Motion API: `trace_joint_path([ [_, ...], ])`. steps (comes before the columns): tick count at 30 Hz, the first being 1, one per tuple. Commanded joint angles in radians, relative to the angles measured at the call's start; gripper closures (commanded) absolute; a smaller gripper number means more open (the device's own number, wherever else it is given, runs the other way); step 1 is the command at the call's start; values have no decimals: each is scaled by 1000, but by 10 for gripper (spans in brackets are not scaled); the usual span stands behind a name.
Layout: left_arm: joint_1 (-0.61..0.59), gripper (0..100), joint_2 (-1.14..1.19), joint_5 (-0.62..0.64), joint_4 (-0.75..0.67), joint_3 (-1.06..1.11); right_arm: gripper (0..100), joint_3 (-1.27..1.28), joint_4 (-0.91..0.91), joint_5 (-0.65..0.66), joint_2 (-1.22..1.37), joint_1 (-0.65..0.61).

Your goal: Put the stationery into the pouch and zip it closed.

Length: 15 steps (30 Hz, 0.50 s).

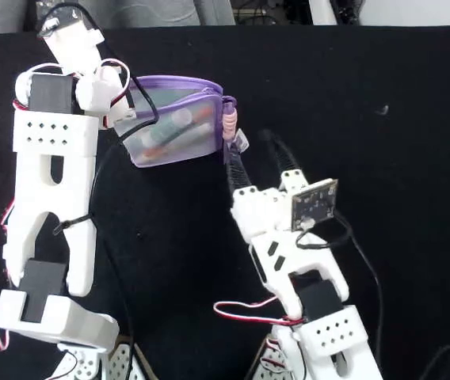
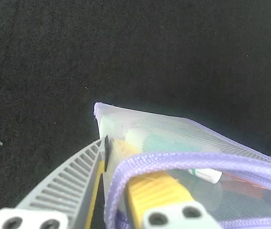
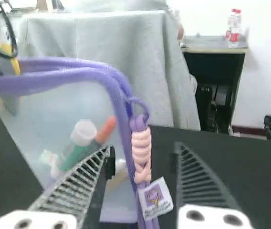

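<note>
At the high view's upper left, the left gripper (image 1: 120,113) pinches one end of the pouch (image 1: 205,136), steadying it with the stationery (image 1: 169,132) inside, while the right gripper (image 3: 143,150) is spread around the pink zip pull (image 1: 230,123), likely for zipping.

Black table (image 1: 415,95), grey draped cloth (image 3: 126,62) behind, bottles (image 3: 234,24) on a dark desk (image 3: 216,62)

The translucent pouch (image 1: 197,150) with purple zip trim stands upright, mouth open, stationery (image 1: 165,136) inside; a pink braided pull (image 1: 230,123) hangs at one end
</note>
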Motion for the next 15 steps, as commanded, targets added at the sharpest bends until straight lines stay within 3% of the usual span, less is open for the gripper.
trace_joint_path([
  [1, 1, 970, 3, -12, -9, 21, 786, -21, -68, -6, 41, 18],
  [15, 1, 970, 2, -12, -15, 41, 786, -401, -187, 46, 763, 32],
])
